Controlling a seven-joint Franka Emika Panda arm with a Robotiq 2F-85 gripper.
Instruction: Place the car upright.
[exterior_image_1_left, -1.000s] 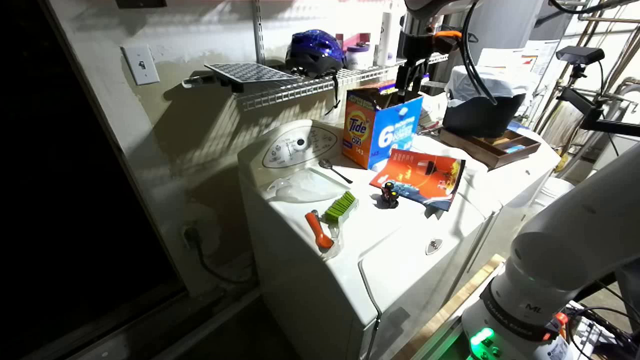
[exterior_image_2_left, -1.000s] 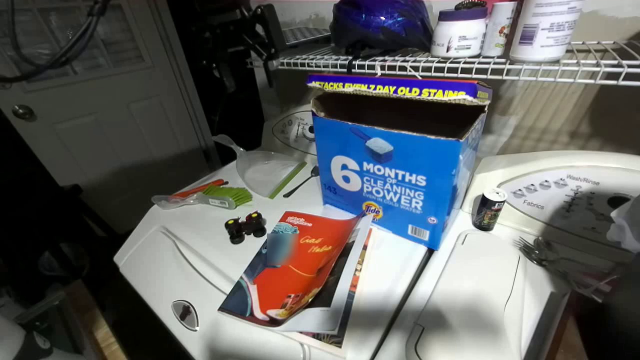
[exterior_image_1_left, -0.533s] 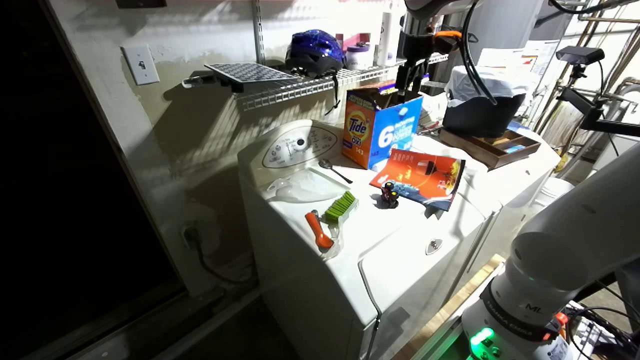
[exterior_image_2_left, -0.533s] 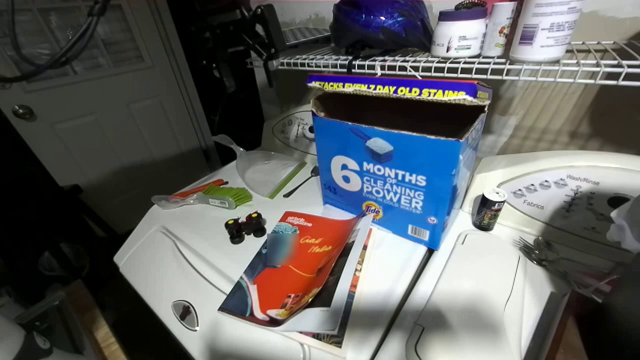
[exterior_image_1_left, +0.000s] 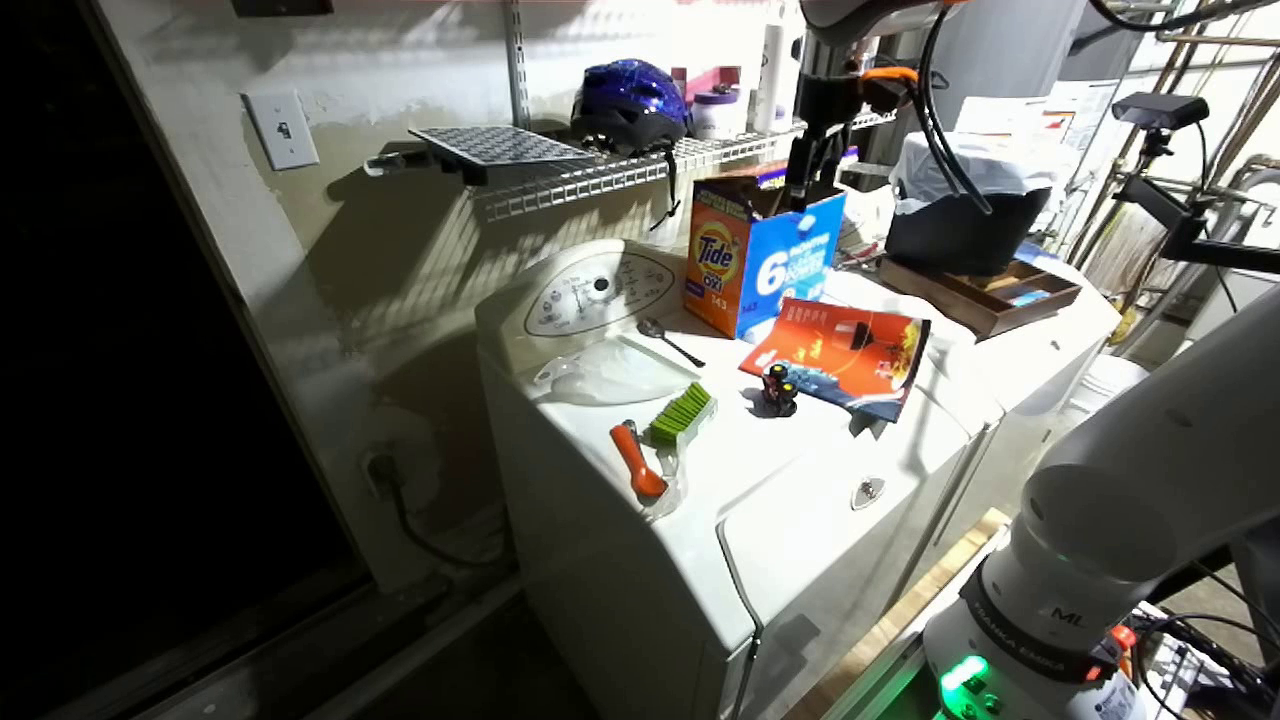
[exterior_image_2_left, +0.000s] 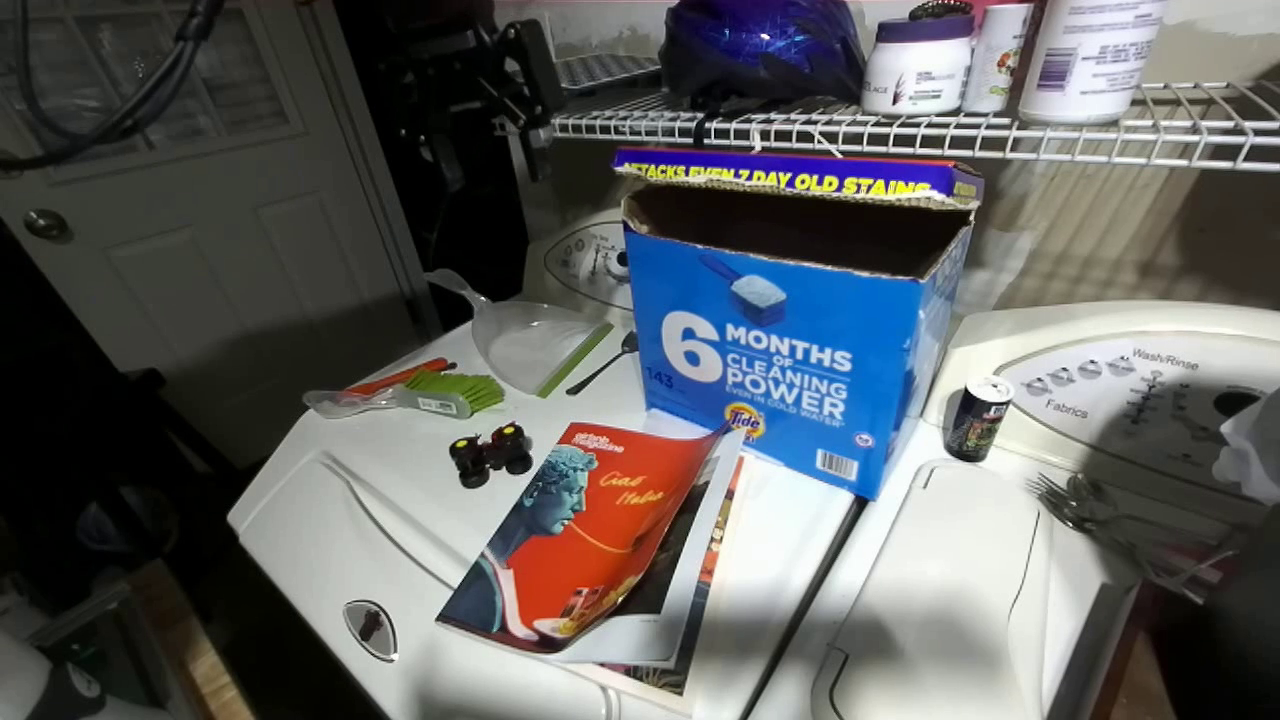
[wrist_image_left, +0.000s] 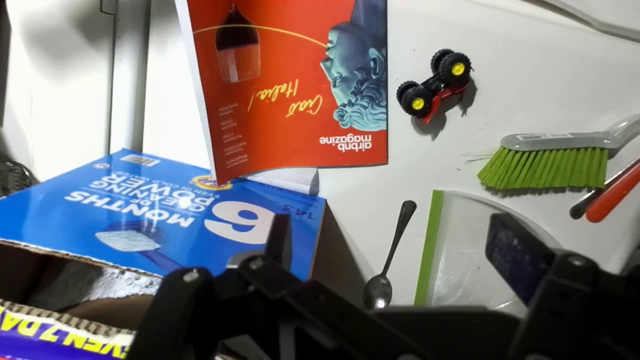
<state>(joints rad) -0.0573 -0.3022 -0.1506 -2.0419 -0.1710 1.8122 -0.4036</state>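
Hand (wrist_image_left: 390, 232): mine hangs well above the tabletop (wrist_image_left: 540, 85), released, its two black fingers spread wide apart along the bottom of the wrist view.
Spoon (wrist_image_left: 390, 255): dark metal, lying on the tabletop below; from my wrist I see it in the gap between my fingers.
Dustpan (wrist_image_left: 465, 250): clear plastic with a green lip, flat beside the spoon, partly hidden by one of my fingers in the wrist view.
Tide detergent box (exterior_image_2_left: 780, 400): large, blue and orange, standing with its top flap raised; in an exterior view my hand overlaps its upper edge.
Airbnb magazine (wrist_image_left: 285, 85): red cover reading "Ciao Italia!" beside a blue-grey sculpted head, lying near the box, one edge curled up, more printed pages beneath.
Toy car (wrist_image_left: 437, 86): on the tabletop, well apart from me, tipped on its side, black wheels with yellow hubs turned up, red body facing sideways; a thin strip of white separates it from the magazine.
Brush (wrist_image_left: 545, 162): green bristles, clear handle, near the dustpan.
Orange tool (wrist_image_left: 615, 195): just beside the brush handle; I cannot tell its kind.
Laundry machines (exterior_image_1_left: 590, 540): two, white, side by side; their tops make the tabletop.
Black can (exterior_image_2_left: 980, 420): small, upright, by the control panel (exterior_image_2_left: 1200, 385) marked Wash/Rinse.
Wooden tray (exterior_image_1_left: 1030, 312): beyond the magazine, close to a black tub (exterior_image_1_left: 960, 235) with a white liner.
Wire shelf (exterior_image_2_left: 1000, 148): behind the box, carrying a blue bicycle helmet (exterior_image_2_left: 760, 50) and a white jar (exterior_image_2_left: 918, 70) with a purple lid.
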